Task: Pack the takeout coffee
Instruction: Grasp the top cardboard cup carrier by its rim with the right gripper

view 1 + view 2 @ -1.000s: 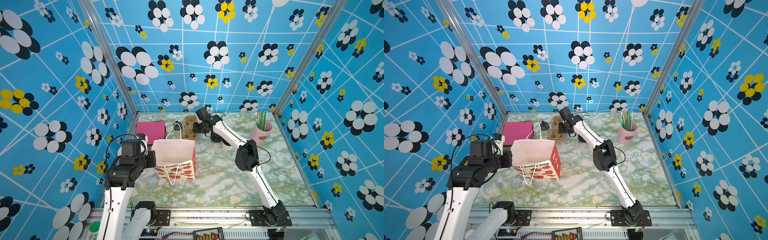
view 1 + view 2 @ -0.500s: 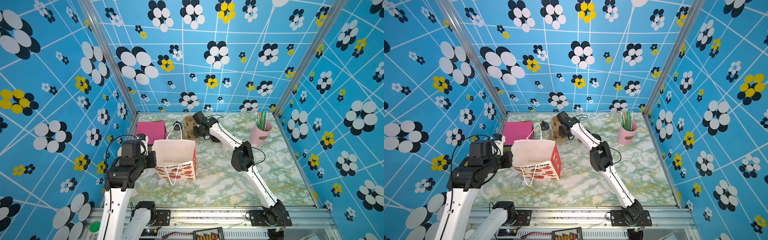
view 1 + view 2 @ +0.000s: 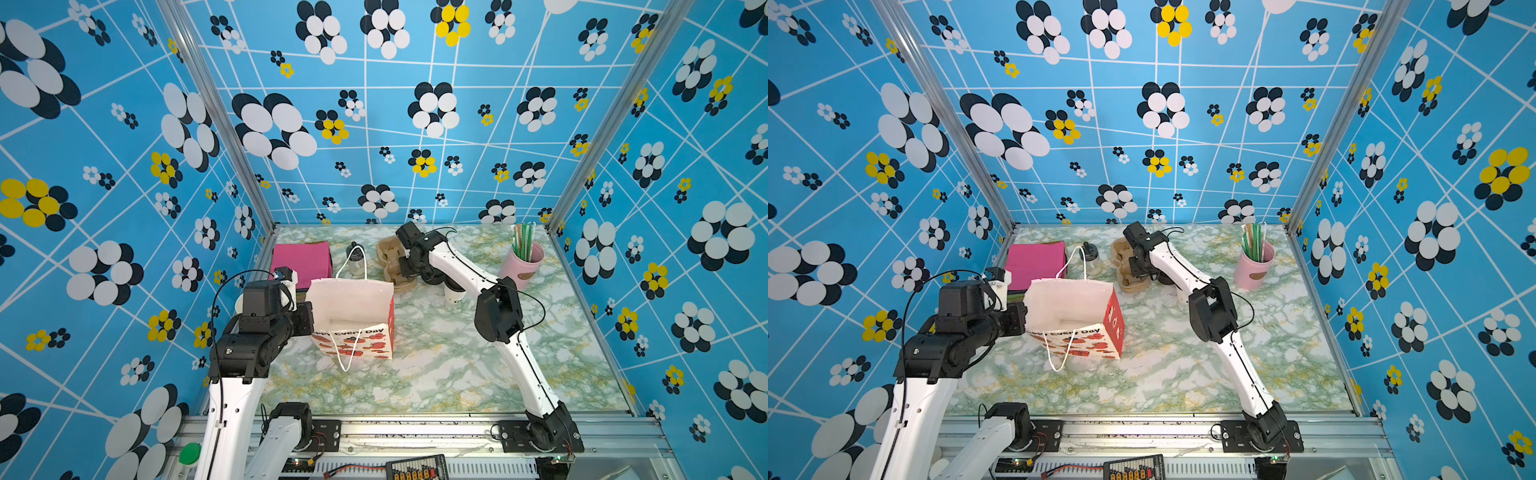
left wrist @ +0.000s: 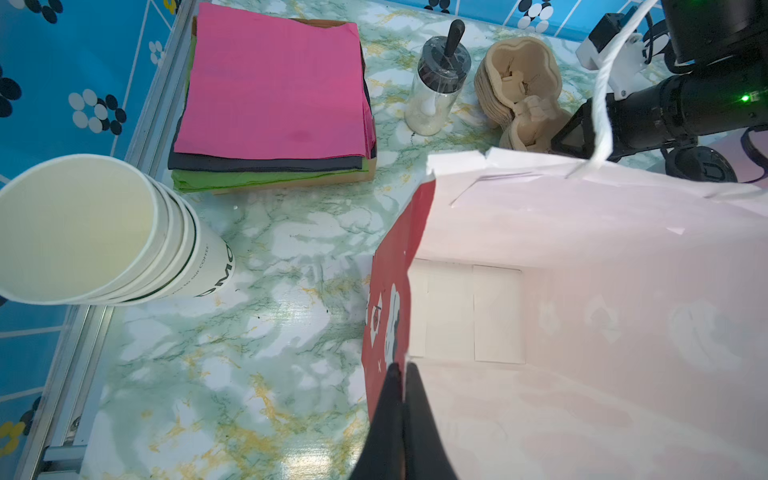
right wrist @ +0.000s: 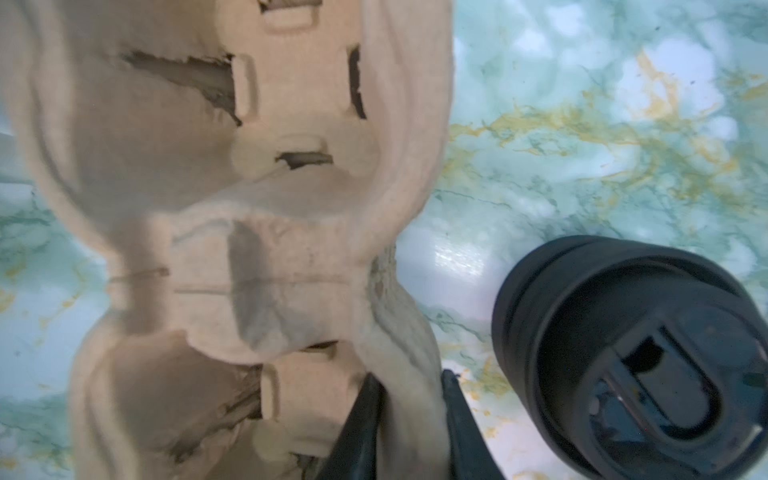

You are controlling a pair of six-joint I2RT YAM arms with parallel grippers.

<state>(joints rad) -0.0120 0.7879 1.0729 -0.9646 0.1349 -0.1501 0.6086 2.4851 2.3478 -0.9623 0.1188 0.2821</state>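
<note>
The takeout coffee [image 3: 454, 295] [image 3: 1181, 296] is a white cup with dark lettering at mid table. My right arm hides its top in both top views. The white paper bag [image 3: 353, 340] [image 4: 582, 249] with red sides stands open, left of centre. My left gripper [image 4: 402, 365] [image 3: 309, 318] is shut on the bag's left rim. My right gripper [image 5: 409, 376] [image 3: 405, 271] is down at the stack of brown pulp cup carriers [image 5: 270, 249] [image 3: 388, 253] behind the bag. Its fingers are closed on the carrier's rim wall.
A squat stack of black lids [image 5: 623, 353] [image 3: 432, 277] sits right beside the carriers. Pink napkins [image 3: 301, 257] and a glass sugar jar [image 3: 354, 257] are at the back left. A pink cup of straws [image 3: 523, 262] is back right, and lidless white cups [image 4: 83, 228] stand by the left wall.
My right gripper has moved slightly right and down onto the cup carrier, and its jaws have narrowed onto the rim. The left arm and bag have not moved.
</note>
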